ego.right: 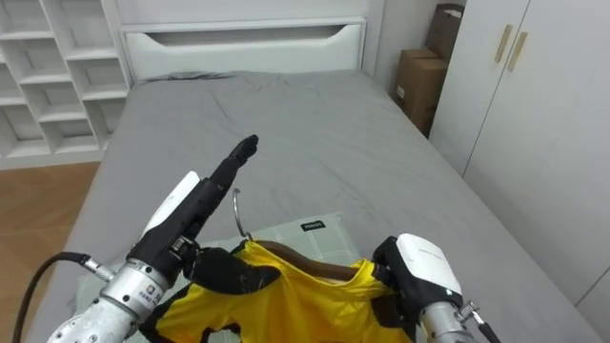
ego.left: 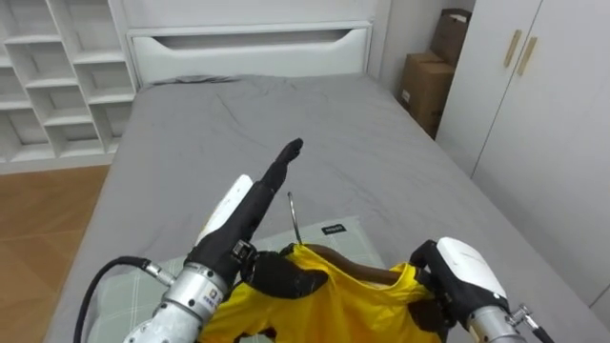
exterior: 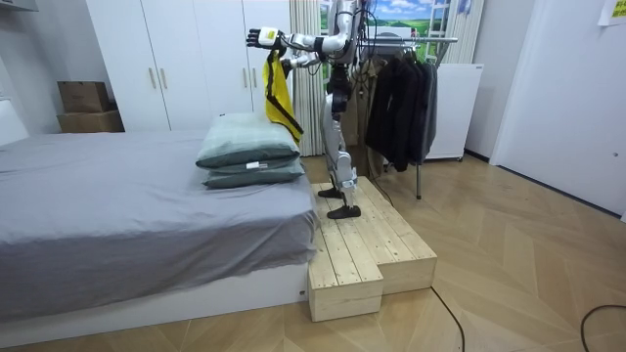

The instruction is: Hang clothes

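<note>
A yellow garment hangs on a brown wooden hanger whose metal hook stands up between my hands. My left hand is open, its lower fingers resting against the garment's left shoulder, while one finger points straight out over the bed. At the right shoulder, my right hand has dark fingers curled into the cloth. In the room view the yellow garment dangles at about waist height from my right hand, over the pillows.
I stand on a wooden platform beside a grey bed with stacked pillows. Behind me is a clothes rack with dark clothes. White shelves, cardboard boxes and a wardrobe flank the bed.
</note>
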`<state>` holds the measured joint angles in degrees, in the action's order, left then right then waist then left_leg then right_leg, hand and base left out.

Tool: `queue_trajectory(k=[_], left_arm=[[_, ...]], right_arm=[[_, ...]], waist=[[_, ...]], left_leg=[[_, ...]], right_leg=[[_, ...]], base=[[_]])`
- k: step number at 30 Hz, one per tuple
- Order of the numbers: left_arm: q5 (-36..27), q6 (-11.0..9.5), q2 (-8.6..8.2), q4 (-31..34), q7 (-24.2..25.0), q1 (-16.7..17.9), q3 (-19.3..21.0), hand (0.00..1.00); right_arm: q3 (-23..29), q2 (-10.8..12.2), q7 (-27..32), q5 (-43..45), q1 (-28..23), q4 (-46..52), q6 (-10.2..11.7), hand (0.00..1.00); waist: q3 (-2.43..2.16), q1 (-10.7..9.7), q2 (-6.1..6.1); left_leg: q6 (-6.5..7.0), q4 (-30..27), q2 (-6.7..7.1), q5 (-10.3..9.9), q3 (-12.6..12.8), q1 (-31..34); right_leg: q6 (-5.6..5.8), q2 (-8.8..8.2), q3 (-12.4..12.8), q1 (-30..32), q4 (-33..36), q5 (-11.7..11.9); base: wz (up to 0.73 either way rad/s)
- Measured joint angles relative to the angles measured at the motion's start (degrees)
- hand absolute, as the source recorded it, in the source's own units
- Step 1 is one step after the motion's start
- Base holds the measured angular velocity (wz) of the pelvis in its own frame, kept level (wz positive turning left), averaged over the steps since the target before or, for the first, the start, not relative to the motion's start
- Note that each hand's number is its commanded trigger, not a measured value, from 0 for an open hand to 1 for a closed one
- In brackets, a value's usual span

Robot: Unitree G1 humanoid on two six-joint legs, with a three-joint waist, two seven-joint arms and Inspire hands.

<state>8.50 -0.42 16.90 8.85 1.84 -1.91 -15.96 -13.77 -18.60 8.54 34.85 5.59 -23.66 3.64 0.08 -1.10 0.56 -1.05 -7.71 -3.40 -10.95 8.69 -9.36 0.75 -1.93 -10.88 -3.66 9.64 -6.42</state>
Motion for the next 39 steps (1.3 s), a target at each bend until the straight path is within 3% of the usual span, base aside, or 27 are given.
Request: queue_trajectory(k=[11, 25, 32, 39], left_arm=[[-0.23, 0.01, 0.3, -2.12, -0.43, 3.4, 5.13, 0.0], [-0.29, -0.02, 0.17, -6.69, -3.19, 6.16, 8.8, 0.0], [-1.75, -0.31, -0.65, -7.65, -5.62, 7.39, 12.75, 0.0], [-4.4, -0.68, -1.07, -15.2, -9.09, 9.75, 18.48, 0.0]], right_arm=[[7.71, -0.45, 0.18, -4.47, -0.7, -0.92, 0.01, 1.0], [10.82, -0.43, 2.71, -10.38, -1.44, -5.22, 0.01, 1.0], [14.88, -0.17, 4.88, -10.96, -4.99, -4.81, 0.18, 1.0], [18.43, -0.33, 5.8, -14.34, -9.66, -0.01, -0.75, 1.0]], waist=[[0.04, -0.21, 0.22], [0.08, -0.47, 0.36], [0.02, -0.41, -0.12], [-0.05, -0.14, -0.24]], left_leg=[[0.01, -0.15, -0.02, 0.02, 0.16, 0.53], [0.0, -0.08, -0.03, 0.01, 0.06, 0.71], [0.0, -0.06, 0.0, 0.01, 0.0, 0.6], [-0.03, 0.07, -0.01, -0.01, 0.72, 0.13]], right_leg=[[-0.02, -0.06, 0.04, 0.58, 0.1, -0.01], [0.09, -0.01, -0.13, 0.55, -0.07, -0.09], [0.0, -0.04, -0.03, 0.53, 0.12, -0.33], [0.01, 0.13, 0.74, 0.85, 0.22, -0.4]], base=[[0.0], [0.0], [-0.01], [-0.07]])
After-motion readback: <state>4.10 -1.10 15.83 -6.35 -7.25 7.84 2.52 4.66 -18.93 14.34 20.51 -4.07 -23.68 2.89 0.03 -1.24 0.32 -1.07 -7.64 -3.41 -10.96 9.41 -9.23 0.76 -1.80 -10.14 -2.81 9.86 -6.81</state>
